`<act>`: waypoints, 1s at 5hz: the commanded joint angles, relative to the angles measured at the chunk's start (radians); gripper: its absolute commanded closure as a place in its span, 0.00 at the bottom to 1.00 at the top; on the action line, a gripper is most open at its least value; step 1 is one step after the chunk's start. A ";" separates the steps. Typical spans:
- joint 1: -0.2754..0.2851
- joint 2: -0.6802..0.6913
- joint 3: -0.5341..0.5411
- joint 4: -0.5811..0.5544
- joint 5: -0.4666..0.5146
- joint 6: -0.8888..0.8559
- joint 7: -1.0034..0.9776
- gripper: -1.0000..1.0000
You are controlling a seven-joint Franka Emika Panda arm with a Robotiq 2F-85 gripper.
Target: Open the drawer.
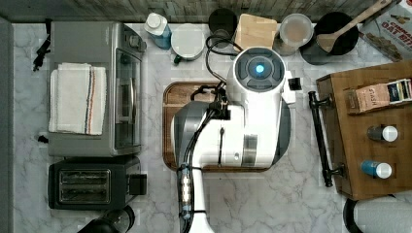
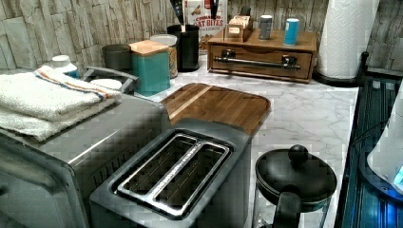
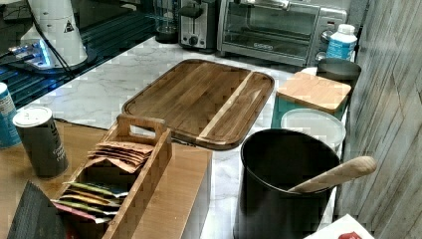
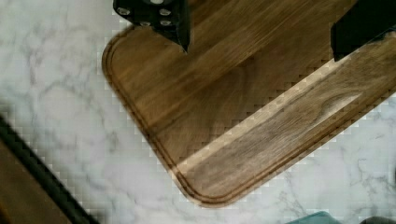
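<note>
Currently the task stands at its start: the drawer (image 2: 262, 58) sits flush in its wooden cabinet (image 1: 376, 182), fully closed, and nothing has hold of its black bar handle (image 1: 321, 140).

1. Pincer state. In the wrist view the pincer (image 4: 261, 28) hangs above the cutting board (image 4: 243, 107) with its two dark fingers (image 4: 161, 18) spread wide apart. Bare board grain shows in the gap; nothing is held.

2. Position of the task object. Relative to the pincer, the drawer lies well apart, off to the side past the board's rounded corner and across a strip of marble counter (image 4: 60, 93). In the top view the arm (image 1: 233, 131) covers the board, and the handle runs up and down along the cabinet's left face, in the right part of the view. A dark bar and a brown surface cross one corner of the wrist view; these are probably the handle and drawer front.

3. Remaining work, as judged: move the pincer across to the handle, bring it level with the bar, close on it, and pull outward.

4. Hidden or unclear.
- The arm's own body hides the pincer in the top view.
- The right view cuts off the drawer front, so its seam cannot be checked there.
- The wrist view crops the upper parts of the fingers.
</note>
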 commanded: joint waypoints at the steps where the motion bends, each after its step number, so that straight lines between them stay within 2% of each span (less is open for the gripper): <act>1: -0.040 -0.180 -0.045 -0.245 -0.036 0.096 -0.465 0.00; 3: -0.092 -0.200 -0.120 -0.348 -0.028 0.233 -0.743 0.00; 5: -0.124 -0.210 -0.190 -0.487 -0.102 0.496 -0.942 0.00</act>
